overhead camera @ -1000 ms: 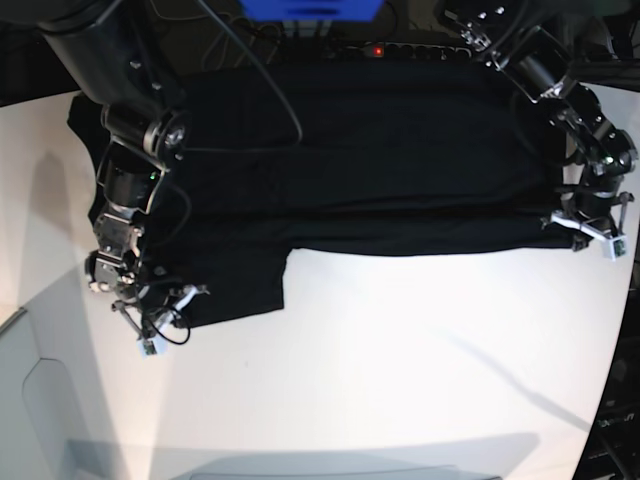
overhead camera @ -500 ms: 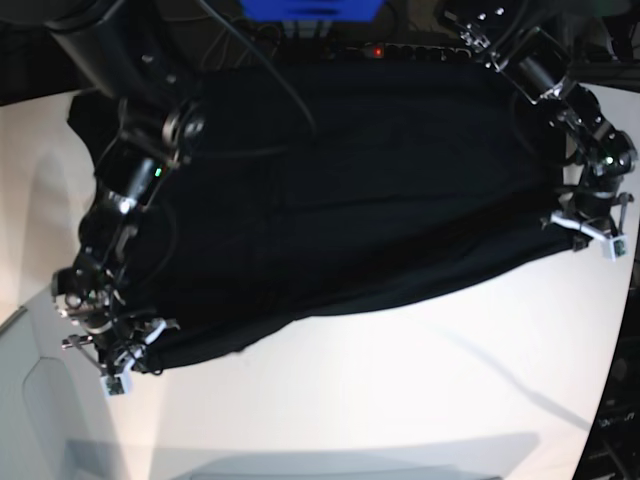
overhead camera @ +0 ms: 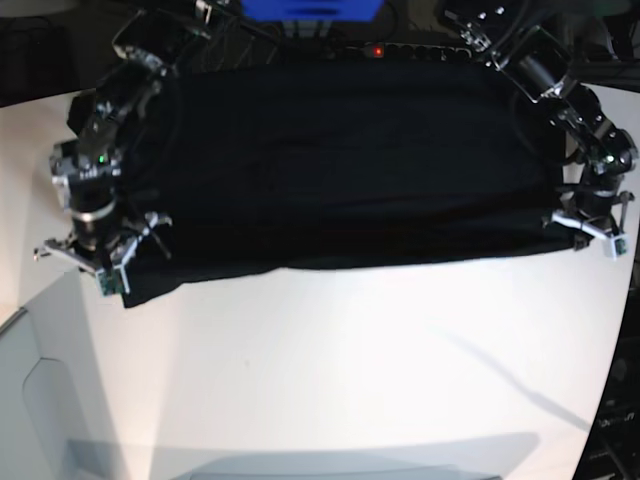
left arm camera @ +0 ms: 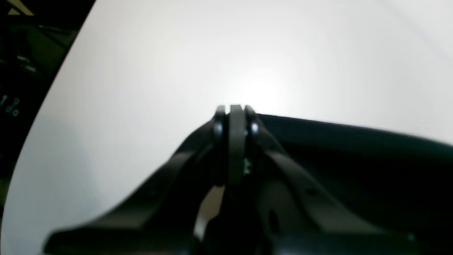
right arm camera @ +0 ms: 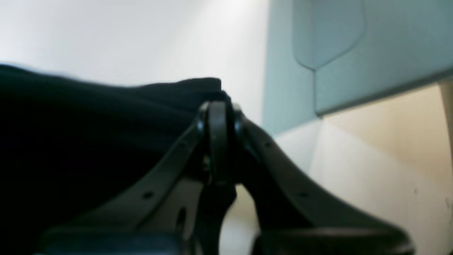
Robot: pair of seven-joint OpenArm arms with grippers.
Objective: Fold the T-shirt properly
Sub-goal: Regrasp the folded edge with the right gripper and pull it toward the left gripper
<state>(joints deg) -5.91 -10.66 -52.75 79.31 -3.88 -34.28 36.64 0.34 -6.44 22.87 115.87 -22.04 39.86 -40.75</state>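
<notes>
Shirt (overhead camera: pixel 340 170): black, plain side up, no print or label in sight; spread wide on the white table (overhead camera: pixel 380 370).
Long axis: runs across the base view from one gripper to the other; the short axis runs from the table's far edge toward the near side.
Near edge: a fairly straight line strung between the two grippers, sagging a little lower toward the right gripper's end.
Far edge: lies along the table's back, under the arms' upper links.
Left gripper (overhead camera: pixel 592 228): fingers pressed together, pinching the shirt's near corner on the base view's right.
Shirt from left gripper: in the left wrist view (left arm camera: pixel 354 159) the cloth stretches away to one side of the closed fingers (left arm camera: pixel 235 120), its edge starting right at the tips; bare table lies ahead of them and on the other side.
Right gripper (overhead camera: pixel 103 268): fingers pressed together, pinching the shirt's near corner on the base view's left.
Shirt from right gripper: in the right wrist view (right arm camera: pixel 88 134) the cloth bunches right at the fingertips (right arm camera: pixel 216 117) and spreads off to one side; a small flap pokes just beyond the tips.
Corner by right gripper: hangs a little lower in the base view than the rest of the near edge.
Beyond right gripper: pale table, then a grey-blue panel (right arm camera: pixel 354 53) well apart from the cloth.
Table in front: white, lying between the shirt's near edge and the base view's bottom.
</notes>
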